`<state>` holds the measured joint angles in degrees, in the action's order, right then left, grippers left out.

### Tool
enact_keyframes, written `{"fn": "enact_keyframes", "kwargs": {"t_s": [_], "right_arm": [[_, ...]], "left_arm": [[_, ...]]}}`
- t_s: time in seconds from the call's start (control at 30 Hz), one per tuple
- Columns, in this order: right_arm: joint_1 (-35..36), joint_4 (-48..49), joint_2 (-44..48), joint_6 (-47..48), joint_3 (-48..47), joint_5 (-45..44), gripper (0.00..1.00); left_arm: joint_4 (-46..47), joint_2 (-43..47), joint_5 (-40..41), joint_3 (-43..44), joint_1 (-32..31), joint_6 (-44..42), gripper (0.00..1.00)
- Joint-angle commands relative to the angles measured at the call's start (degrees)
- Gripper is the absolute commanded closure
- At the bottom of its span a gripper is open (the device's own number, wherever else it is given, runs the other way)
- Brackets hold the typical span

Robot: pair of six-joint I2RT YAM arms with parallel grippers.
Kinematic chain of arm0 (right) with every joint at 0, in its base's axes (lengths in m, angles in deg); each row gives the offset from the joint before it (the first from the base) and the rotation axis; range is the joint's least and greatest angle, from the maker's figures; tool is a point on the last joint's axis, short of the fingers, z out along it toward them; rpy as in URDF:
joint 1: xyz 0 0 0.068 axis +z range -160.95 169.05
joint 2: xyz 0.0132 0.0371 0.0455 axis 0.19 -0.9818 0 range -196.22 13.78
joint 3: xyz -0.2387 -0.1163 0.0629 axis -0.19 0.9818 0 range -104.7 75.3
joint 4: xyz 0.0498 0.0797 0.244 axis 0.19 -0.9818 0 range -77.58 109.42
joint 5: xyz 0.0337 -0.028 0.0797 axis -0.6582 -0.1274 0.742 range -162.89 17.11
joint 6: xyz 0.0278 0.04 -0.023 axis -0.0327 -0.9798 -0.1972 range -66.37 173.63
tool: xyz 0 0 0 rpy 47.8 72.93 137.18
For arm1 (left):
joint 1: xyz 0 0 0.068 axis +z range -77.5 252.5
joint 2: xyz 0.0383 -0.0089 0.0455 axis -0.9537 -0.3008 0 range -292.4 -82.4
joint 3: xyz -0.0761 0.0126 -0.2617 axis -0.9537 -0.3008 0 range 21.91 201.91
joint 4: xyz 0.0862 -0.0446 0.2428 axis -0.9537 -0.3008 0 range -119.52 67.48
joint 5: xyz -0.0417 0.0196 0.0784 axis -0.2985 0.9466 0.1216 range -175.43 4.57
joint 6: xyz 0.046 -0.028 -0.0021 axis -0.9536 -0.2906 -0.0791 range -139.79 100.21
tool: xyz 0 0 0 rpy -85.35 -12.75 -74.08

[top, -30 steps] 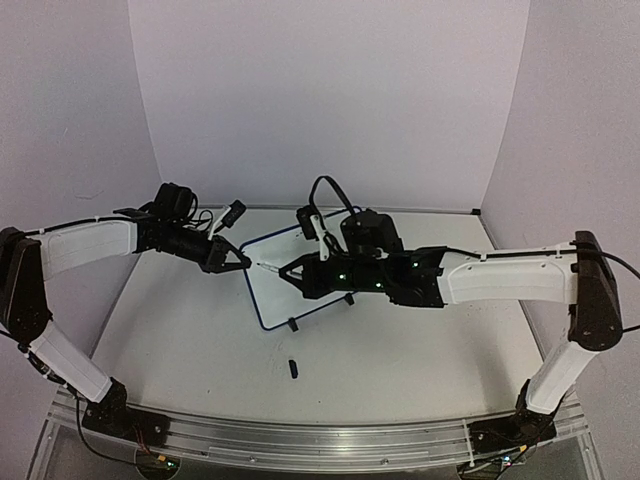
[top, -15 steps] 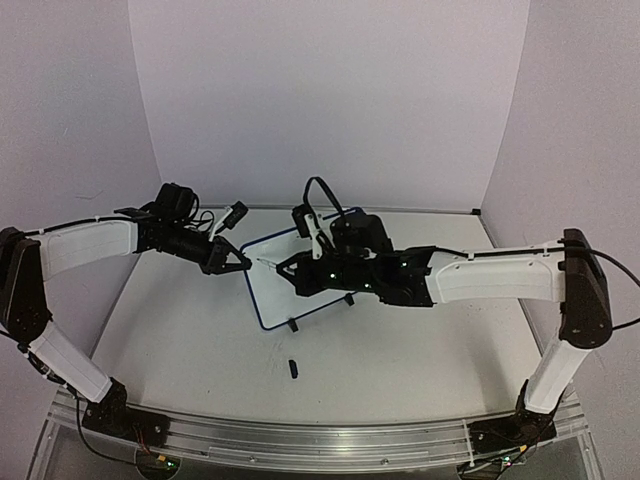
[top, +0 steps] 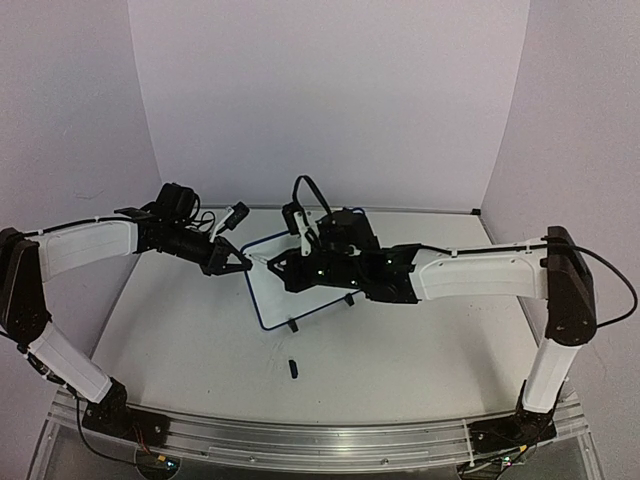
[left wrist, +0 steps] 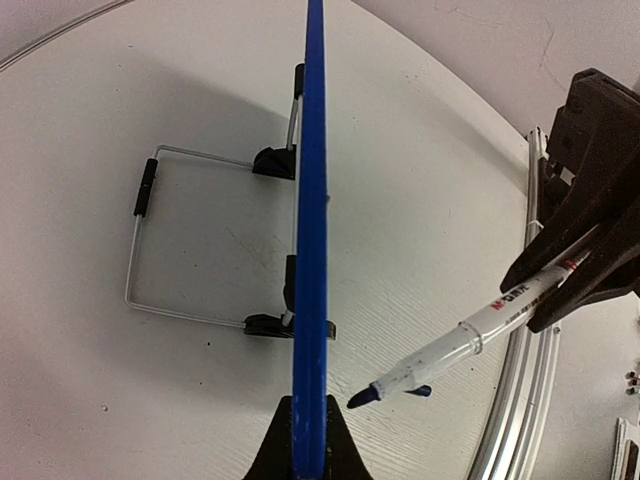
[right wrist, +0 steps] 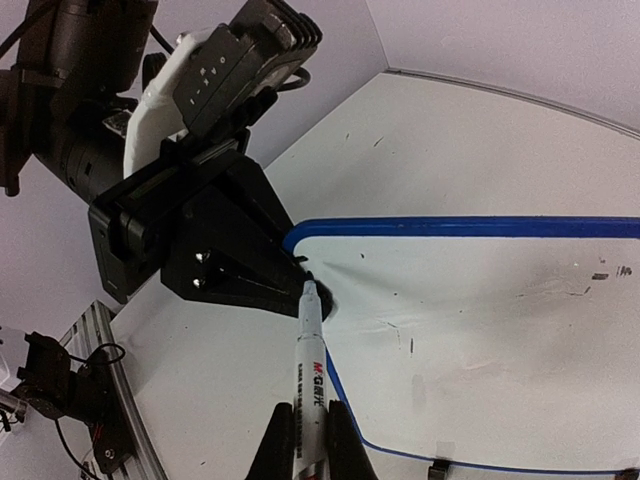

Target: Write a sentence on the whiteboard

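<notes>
L gripper [left wrist: 310,440] clamped on left rim of whiteboard [right wrist: 480,330] at table [top: 400,340] centre, R gripper [right wrist: 305,440] pinching marker [right wrist: 310,370], tip just off board's top-left: land tip softly, start far left, light even pressure.

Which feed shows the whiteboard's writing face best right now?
Right wrist: the whiteboard faces the lens, its writing face filling much of the frame. Left wrist sees it edge-on, only the blue rim, with the wire stand beside it. Top external shows it small, largely covered by the right arm.
</notes>
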<state>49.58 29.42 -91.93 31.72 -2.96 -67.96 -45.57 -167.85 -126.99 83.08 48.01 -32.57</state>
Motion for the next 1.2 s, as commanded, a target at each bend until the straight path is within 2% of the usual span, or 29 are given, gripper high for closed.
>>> {"fn": "enact_keyframes", "kwargs": {"t_s": [0.0,0.67,1.17], "right_arm": [[0.3,1.5,-1.3,0.4,-2.7,-1.2,1.0],[0.3,-0.5,0.7,-1.7,-0.6,-10.9,1.0],[0.3,-0.5,4.1,-1.2,2.3,-12.2,1.0]], "left_arm": [[-3.5,0.5,2.2,1.3,-0.8,-1.1,1.0],[-3.7,0.9,2.6,1.5,-0.8,-1.3,1.0],[-3.8,1.1,2.8,1.4,-0.8,-1.3,1.0]]}}
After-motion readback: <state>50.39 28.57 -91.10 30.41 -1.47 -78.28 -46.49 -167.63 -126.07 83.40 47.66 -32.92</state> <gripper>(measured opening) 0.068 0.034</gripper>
